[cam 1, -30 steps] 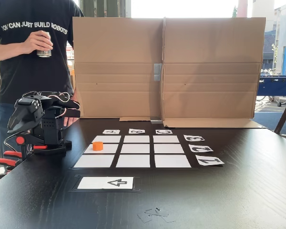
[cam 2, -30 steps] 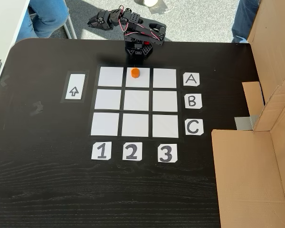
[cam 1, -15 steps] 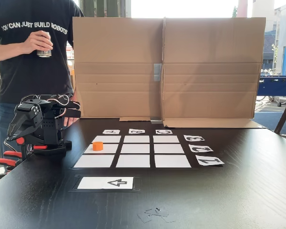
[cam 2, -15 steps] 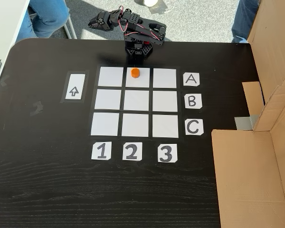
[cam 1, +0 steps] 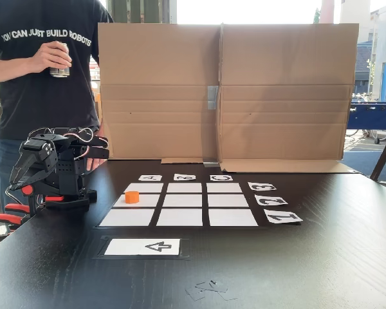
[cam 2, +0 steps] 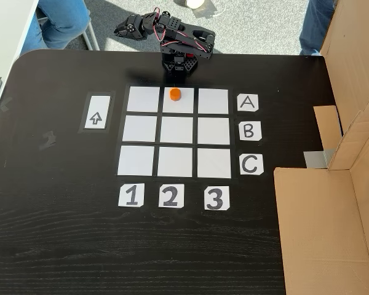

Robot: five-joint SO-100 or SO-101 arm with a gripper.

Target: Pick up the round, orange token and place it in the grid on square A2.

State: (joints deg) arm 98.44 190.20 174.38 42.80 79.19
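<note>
The orange token (cam 1: 132,197) (cam 2: 174,94) sits upright on square A2 (cam 1: 149,201) (cam 2: 184,106), the middle cell of the row level with card "A" in the grid (cam 1: 180,217) (cam 2: 175,162). The black arm is folded back over its base at the table edge. My gripper (cam 1: 14,179) (cam 2: 120,29) hangs beyond the edge, well away from the token. Its jaws look shut with nothing between them.
A white arrow card (cam 1: 145,246) (cam 2: 96,118) lies beside the grid. A large cardboard screen (cam 1: 225,90) (cam 2: 332,203) stands along one table side. A person holding a can (cam 1: 59,69) stands behind the arm. Bits of tape (cam 1: 209,288) lie near the front edge.
The gripper head dropped a little into its folded pose early on and has been still since. The token has not moved.
</note>
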